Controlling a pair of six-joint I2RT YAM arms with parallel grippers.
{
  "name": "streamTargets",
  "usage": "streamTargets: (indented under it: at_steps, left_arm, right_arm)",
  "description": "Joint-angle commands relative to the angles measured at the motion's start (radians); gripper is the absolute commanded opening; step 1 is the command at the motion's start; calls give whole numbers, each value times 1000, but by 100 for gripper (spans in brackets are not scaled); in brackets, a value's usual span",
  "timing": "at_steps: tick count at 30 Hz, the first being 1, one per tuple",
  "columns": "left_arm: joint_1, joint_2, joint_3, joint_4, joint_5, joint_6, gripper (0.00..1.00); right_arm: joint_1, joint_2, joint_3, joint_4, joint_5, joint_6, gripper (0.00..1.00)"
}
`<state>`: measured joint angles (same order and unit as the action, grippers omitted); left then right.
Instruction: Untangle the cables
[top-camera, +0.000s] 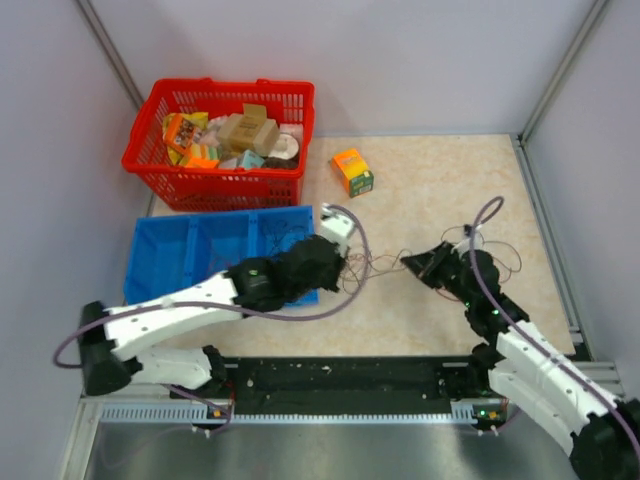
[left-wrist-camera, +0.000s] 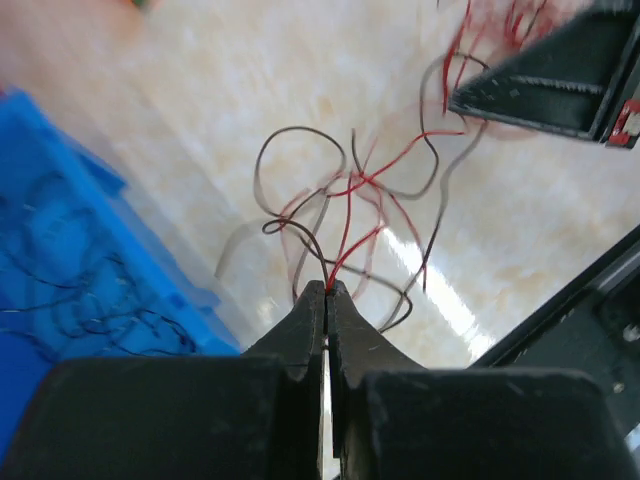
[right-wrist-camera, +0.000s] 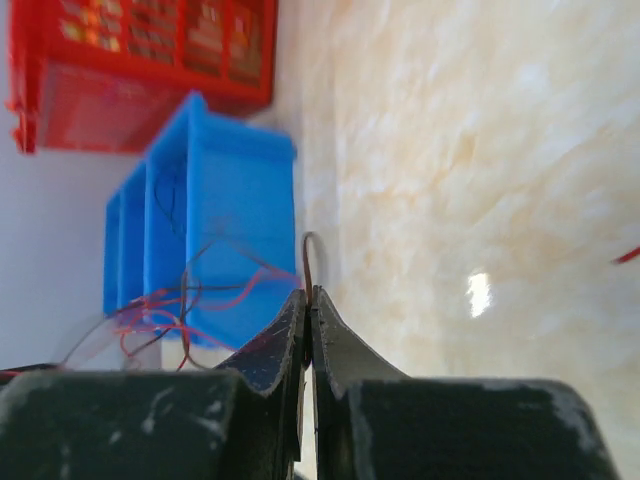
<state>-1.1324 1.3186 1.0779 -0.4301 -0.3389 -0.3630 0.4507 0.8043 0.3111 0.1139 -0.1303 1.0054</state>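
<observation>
The cables (top-camera: 378, 266) are thin red and dark wires, looped in a loose tangle on the beige table between my two grippers. My left gripper (top-camera: 346, 263) is shut on a red strand and a dark one at its tip (left-wrist-camera: 327, 287), with the tangle (left-wrist-camera: 345, 200) fanning out just ahead of it. My right gripper (top-camera: 406, 262) faces it from the right and is shut on a brown strand (right-wrist-camera: 308, 255) that curls up from its tip (right-wrist-camera: 307, 293). Red loops (right-wrist-camera: 160, 312) trail off to its left. More thin strands (top-camera: 503, 262) lie beside the right arm.
A blue divided bin (top-camera: 160, 262) sits behind the left arm, with some thin dark wires (left-wrist-camera: 80, 270) in it. A red basket (top-camera: 215, 188) of packages stands at the back left. An orange box (top-camera: 352, 170) lies behind the tangle.
</observation>
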Motion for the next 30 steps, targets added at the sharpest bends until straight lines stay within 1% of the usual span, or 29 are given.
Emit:
streamTargets:
  at_steps: [1,3,5,8,10,13,19,22,24,27,29,30]
  left_arm:
    - [-1,-309,-13,13,-202,56,0]
    - [-1,-463,-18,33,-302,100,0]
    - [-1,-598,-4,50,-385,156,0]
    - [-1,-752,56,56,-439,248,0]
    - [-1,-809,111,24,-457,262,0]
    - [-1,-841,178,-59,-469,269,0]
    - [-1,-832,185,-107,-575,306,0]
    - [-1,-777,235,-160,-724,347,0]
    - [-1,-751,264,-167,-797,422,0]
    - [-1,-725,277,-127,-920,505,0]
    - [-1,-728,277,-15,-1021,669,0]
    - [-1,-745,275,93,-1048,765,0]
  right_arm:
    - [-159,-213,57,-345,137,-151,0]
    - [-265,-249,69,-399,72,-186,0]
    - [-361,-244,75,-430,17,-208,0]
    - [-505,-206,77,-459,-40,-202,0]
    - [-584,-185,74,-448,-101,-205,0]
    - [-593,-174,92,-415,-140,-240,0]
    - [-593,-163,112,-433,-82,-301,0]
    - [-596,-169,115,-493,13,-329,0]
    - [-596,-185,96,-476,2,-320,0]
    - [-596,-165,75,-459,11,-313,0]
    - [-599,-139,71,-457,34,-309,0]
    - [-604,-128,66,-456,29,-304,0]
